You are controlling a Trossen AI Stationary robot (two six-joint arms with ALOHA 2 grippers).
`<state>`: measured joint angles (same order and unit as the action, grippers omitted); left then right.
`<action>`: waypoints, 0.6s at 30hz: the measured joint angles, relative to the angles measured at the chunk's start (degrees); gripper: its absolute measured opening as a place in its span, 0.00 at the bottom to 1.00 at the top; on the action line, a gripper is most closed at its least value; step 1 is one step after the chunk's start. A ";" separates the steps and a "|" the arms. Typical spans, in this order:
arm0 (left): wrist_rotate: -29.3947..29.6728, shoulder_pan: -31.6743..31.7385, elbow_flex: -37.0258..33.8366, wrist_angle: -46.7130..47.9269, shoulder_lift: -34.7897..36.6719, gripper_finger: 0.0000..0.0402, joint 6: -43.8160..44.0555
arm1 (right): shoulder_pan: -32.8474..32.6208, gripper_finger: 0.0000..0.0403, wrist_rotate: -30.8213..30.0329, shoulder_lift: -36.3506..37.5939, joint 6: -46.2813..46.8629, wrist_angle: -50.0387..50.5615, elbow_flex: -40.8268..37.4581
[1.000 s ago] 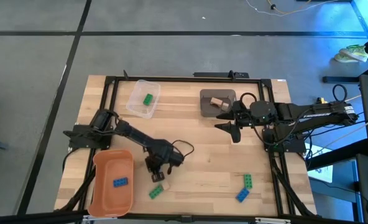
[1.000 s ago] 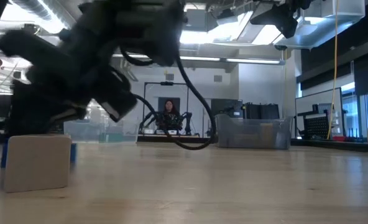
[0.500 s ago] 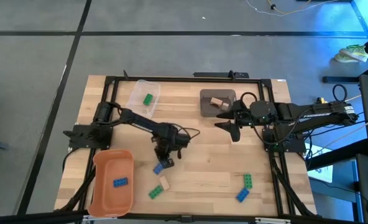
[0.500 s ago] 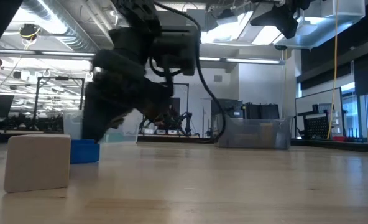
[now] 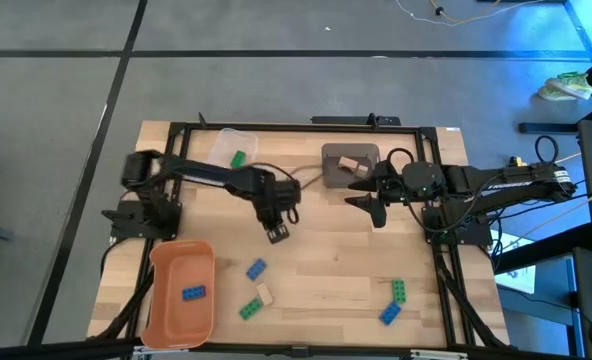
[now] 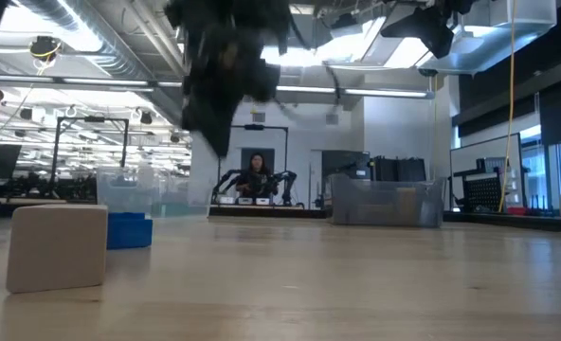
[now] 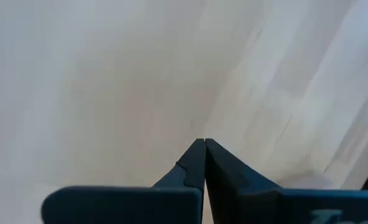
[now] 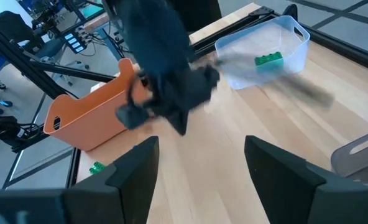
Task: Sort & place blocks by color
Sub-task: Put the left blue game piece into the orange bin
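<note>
Left tool (image 5: 276, 233) pinched closed w/ nothing in it, above mid surface (image 5: 326, 270), blue block (image 5: 255, 269) lay loose beside tan block (image 5: 264, 294), right tool (image 5: 378, 212) spread wide, empty, near grey bin (image 5: 336, 156)

Overhead, tabletop-level, two wrist views — shared wooden table (image 5: 326, 250).

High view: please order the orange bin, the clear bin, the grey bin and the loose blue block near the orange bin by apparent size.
1. orange bin
2. clear bin
3. grey bin, only slightly smaller than the clear one
4. blue block, far smaller
</note>
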<state>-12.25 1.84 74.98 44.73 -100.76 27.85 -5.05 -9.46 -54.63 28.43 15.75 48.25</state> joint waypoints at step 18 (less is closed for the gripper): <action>18.06 -8.65 -25.45 -41.57 33.91 0.00 4.93 | -0.01 0.59 0.01 0.00 1.60 -0.09 0.00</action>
<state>5.80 -6.81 49.53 3.16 -66.85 32.78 -5.06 -9.45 -54.63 30.03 15.66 48.25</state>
